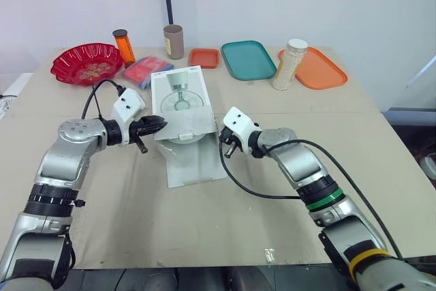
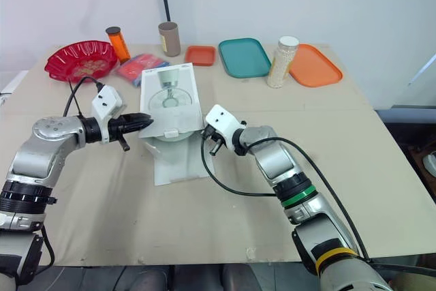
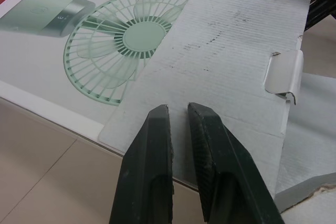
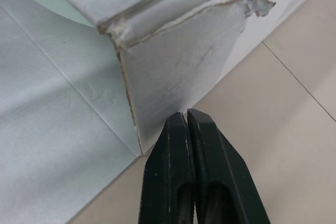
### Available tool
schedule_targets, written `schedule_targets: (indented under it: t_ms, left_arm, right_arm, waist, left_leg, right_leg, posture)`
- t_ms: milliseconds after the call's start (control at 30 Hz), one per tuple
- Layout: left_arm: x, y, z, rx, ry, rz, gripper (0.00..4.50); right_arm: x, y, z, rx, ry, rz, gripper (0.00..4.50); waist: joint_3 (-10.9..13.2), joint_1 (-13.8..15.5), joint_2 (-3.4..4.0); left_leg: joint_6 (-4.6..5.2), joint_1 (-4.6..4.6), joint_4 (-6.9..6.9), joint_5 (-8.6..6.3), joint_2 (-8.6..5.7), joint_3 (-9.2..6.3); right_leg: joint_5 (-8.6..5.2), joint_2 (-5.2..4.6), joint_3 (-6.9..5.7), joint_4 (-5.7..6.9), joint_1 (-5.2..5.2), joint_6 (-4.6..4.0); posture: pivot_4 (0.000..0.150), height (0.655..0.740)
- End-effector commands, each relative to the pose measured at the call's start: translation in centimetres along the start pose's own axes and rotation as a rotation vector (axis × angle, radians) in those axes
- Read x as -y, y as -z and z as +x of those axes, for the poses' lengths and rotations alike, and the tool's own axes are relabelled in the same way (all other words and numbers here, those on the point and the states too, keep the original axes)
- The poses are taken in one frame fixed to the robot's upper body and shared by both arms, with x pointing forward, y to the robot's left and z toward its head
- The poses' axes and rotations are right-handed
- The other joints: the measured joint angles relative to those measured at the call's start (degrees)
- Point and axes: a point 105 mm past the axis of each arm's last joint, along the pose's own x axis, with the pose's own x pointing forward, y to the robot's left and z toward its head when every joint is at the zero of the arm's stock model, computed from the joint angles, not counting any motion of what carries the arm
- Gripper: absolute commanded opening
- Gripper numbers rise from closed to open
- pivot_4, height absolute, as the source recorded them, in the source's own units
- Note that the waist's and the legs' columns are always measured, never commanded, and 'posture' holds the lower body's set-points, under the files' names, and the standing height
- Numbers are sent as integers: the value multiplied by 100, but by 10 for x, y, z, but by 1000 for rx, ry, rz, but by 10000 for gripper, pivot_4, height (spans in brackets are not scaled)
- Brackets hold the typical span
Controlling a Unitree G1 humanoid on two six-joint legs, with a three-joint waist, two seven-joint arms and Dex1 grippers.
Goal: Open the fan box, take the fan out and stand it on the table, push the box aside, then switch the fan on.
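Note:
The white fan box (image 1: 178, 93), printed with a green fan, lies flat mid-table. Its end flaps are open: a grey inner flap (image 3: 226, 51) is folded back over the lid, and a long flap (image 1: 196, 163) lies on the table toward me. My left gripper (image 1: 158, 125) sits at the folded flap's left edge. Its fingers (image 3: 157, 145) are nearly together, with a thin gap and nothing between them. My right gripper (image 1: 223, 146) is shut with nothing in it, its tip (image 4: 186, 115) at the box's torn right corner (image 4: 157, 87). The fan's round, pale green base shows under the folded flap.
Along the table's back edge stand a red bowl (image 1: 87, 63), an orange bottle (image 1: 125, 47), a brown tube (image 1: 174, 41), a small orange tray (image 1: 204, 57), a teal tray (image 1: 247, 59), a jar of white grains (image 1: 289, 64) and an orange tray (image 1: 319, 69). A red packet (image 1: 146, 71) lies behind the box.

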Motion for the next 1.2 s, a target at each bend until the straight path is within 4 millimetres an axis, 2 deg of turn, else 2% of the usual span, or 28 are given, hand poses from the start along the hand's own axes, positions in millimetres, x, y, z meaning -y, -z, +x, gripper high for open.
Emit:
schedule_targets:
  t_ms: [33, 167, 367, 500, 633, 767, 1067, 1200]
  left_arm:
    - [-6, 13, -6, -55, -25, -17, 6945]
    - [-11, 10, -8, -52, -37, -4, 6945]
    - [-16, 7, -9, -53, -36, 13, 6945]
    - [-13, 11, -8, -61, -23, 14, 6945]
    - [-12, 15, -9, -72, -21, 12, 6945]
    - [-11, 15, -9, -69, -22, 10, 6945]
    - [-10, 13, -10, -61, -21, 7, 6945]
    - [-8, 8, -10, -47, -16, 11, 6945]
  right_arm:
    - [-17, -28, -8, 113, -94, -13, 658]
    - [-32, -35, -13, 144, -166, -9, 658]
    - [-41, -37, -13, 150, -180, 4, 658]
    - [-35, -16, -13, 83, -153, -20, 658]
    - [-35, -10, -30, 81, -204, -43, 658]
    - [-54, -36, -60, 236, -393, -62, 658]
    - [-39, -82, -58, 409, -368, 116, 658]
    - [-31, -88, -40, 387, -298, 139, 658]
  waist:
    - [0, -2, 0]
    - [0, -4, 0]
    - [0, -2, 0]
    - [0, 1, 0]
    - [0, 12, 0]
    - [1, 6, 2]
    - [1, 4, 1]
    - [1, 5, 1]
  left_leg:
    - [0, 0, 0, 0, 0, 0]
    - [0, 0, 0, 0, 2, -1]
    - [0, 0, 0, 0, 1, -1]
    - [0, 0, 0, 0, 0, -1]
    - [0, -2, 0, 0, -3, -1]
    - [1, -1, -1, 0, -1, -2]
    - [0, 3, 0, 0, 0, -4]
    - [0, 3, 0, 0, 1, -4]
  right_leg:
    - [0, 0, 0, 0, 0, 0]
    - [0, 2, 0, 1, 0, 0]
    - [0, 1, -1, 1, 0, 0]
    - [0, 1, -1, 1, 0, 0]
    - [-1, -2, -2, -1, 1, 1]
    - [-1, 0, -1, -1, 0, 1]
    - [-1, 1, -3, -2, 9, 1]
    - [0, 2, -3, -1, 6, 1]
  posture:
    - [1500, 7400]
    - [1500, 7400]
    - [1500, 7400]
    - [1500, 7400]
    - [1500, 7400]
    - [1500, 7400]
    - [1500, 7400]
    - [1500, 7400]
